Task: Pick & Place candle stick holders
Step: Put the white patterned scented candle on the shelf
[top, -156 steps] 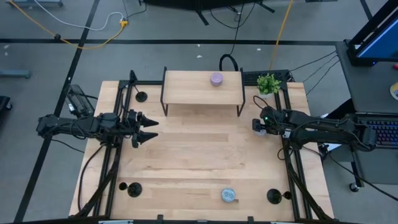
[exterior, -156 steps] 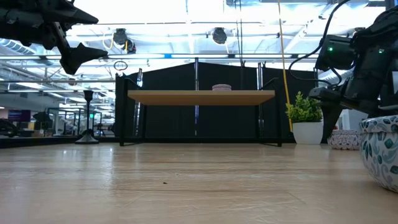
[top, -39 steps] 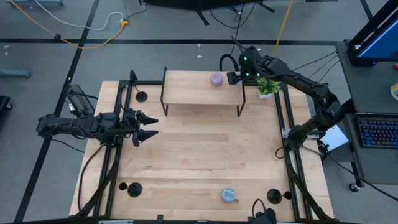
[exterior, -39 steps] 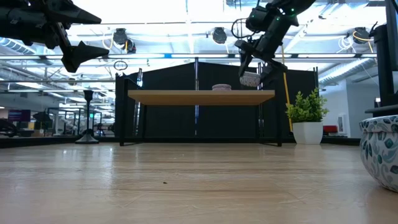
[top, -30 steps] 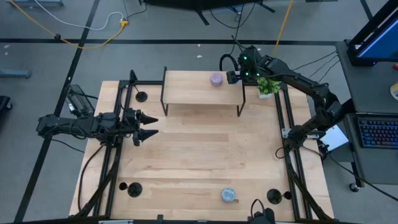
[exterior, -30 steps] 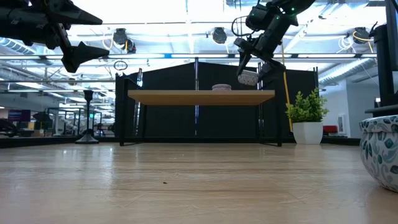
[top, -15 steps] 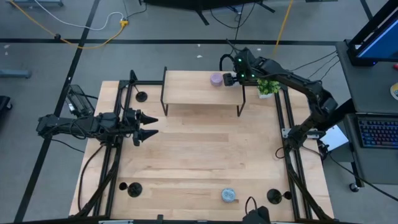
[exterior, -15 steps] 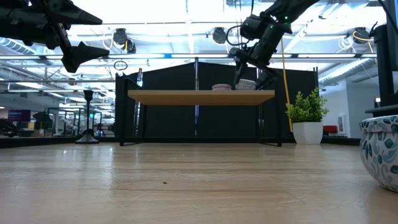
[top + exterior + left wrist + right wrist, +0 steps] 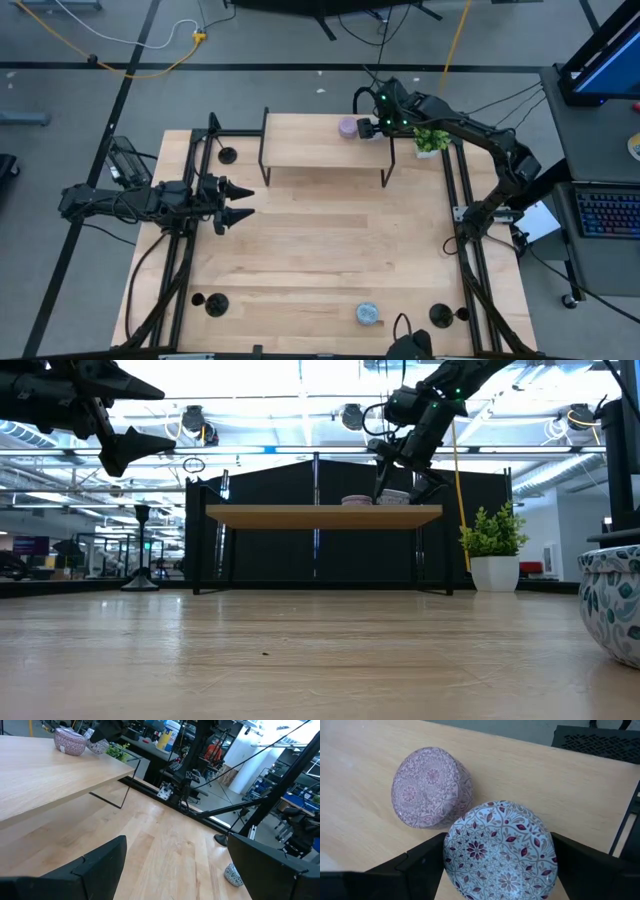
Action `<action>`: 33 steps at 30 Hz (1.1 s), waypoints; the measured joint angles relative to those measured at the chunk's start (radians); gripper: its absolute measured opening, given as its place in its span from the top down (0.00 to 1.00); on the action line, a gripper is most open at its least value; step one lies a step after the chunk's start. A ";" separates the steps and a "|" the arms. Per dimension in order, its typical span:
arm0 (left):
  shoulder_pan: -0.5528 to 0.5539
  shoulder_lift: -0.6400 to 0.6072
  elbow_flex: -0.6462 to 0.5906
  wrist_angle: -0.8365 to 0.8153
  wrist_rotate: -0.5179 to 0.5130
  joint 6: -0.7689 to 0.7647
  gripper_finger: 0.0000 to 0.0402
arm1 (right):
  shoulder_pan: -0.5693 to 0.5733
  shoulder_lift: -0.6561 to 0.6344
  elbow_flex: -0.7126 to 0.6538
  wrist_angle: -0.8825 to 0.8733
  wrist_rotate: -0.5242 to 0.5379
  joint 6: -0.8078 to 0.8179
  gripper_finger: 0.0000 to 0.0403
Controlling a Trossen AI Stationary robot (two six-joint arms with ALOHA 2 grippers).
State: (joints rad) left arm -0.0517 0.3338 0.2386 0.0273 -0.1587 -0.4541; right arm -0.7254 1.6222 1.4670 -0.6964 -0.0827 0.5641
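On table (image 9: pixel 330 240), slim black round-based holders (image 9: pixel 215 304)

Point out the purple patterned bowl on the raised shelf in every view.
High view: purple bowl on the raised shelf, right of the shelf's middle.
Low view: on the shelf top, just right of centre.
Left wrist view: far off on the shelf, in the upper left corner.
Right wrist view: close up, upper left.
Shared landmark: the blue-and-white bowl right beside it.
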 joint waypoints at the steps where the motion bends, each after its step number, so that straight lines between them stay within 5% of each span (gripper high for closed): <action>1: 0.000 0.000 0.000 0.000 0.000 0.000 0.13 | 0.000 0.000 0.000 0.007 0.001 0.000 0.19; 33: 0.000 0.000 0.000 -0.001 0.004 0.001 0.13 | -0.008 0.000 0.000 0.029 0.005 -0.005 0.18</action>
State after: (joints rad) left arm -0.0517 0.3338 0.2386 0.0263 -0.1543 -0.4530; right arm -0.7330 1.6222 1.4666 -0.6676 -0.0780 0.5587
